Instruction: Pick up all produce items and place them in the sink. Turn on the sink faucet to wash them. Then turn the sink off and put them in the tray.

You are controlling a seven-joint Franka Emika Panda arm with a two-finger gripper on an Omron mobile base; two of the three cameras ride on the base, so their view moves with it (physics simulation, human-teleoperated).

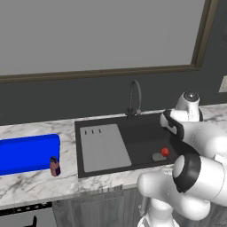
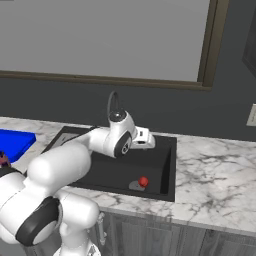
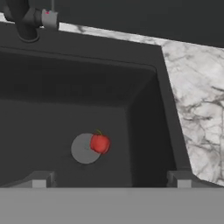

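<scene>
one red fruit [image 3: 100, 143] partly over sink [image 3: 144, 87] drain, hand [image 3: 111, 179] seemingly wide apart, fingertips cropped

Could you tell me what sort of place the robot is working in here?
It looks like a simulated kitchen: a marble-patterned counter holds a recessed black sink with a gooseneck faucet, and a small red fruit lies by the drain.
</scene>
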